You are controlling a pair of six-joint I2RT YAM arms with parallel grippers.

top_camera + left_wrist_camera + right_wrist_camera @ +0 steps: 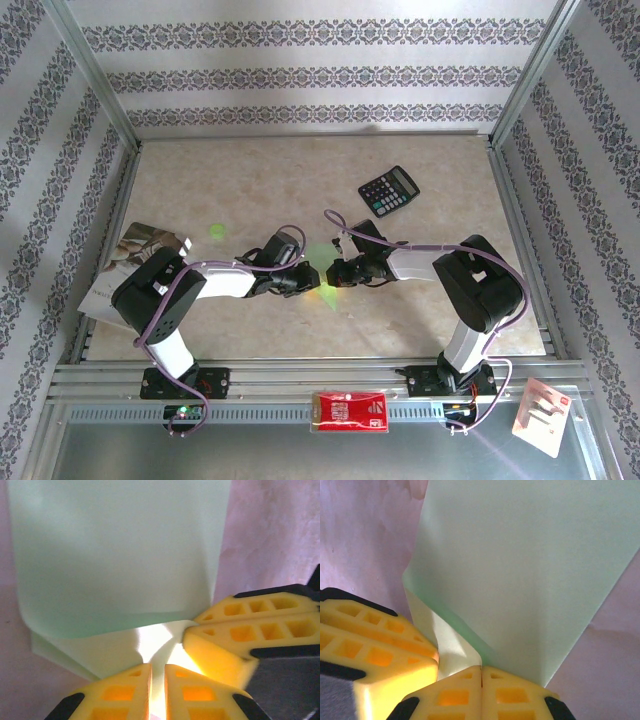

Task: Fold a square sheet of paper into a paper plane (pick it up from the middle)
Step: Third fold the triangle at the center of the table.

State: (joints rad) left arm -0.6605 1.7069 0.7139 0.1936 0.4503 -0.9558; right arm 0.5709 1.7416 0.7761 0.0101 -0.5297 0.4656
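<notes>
The green paper [115, 555] was at the middle of the table [250, 180], partly doubled over. The left gripper [157, 692] was slightly open at its folded edge and the right gripper [481, 695] pinched it just beside (the two sets of fingertips nearly touching). Pulling apart unevenly could tear the thin sheet or skew the crease, and a slack pinch might let it slip.

Holds the left gripper slightly open at the near edge of the curled green paper [120, 555], right gripper [192, 626] closed just beside
</notes>
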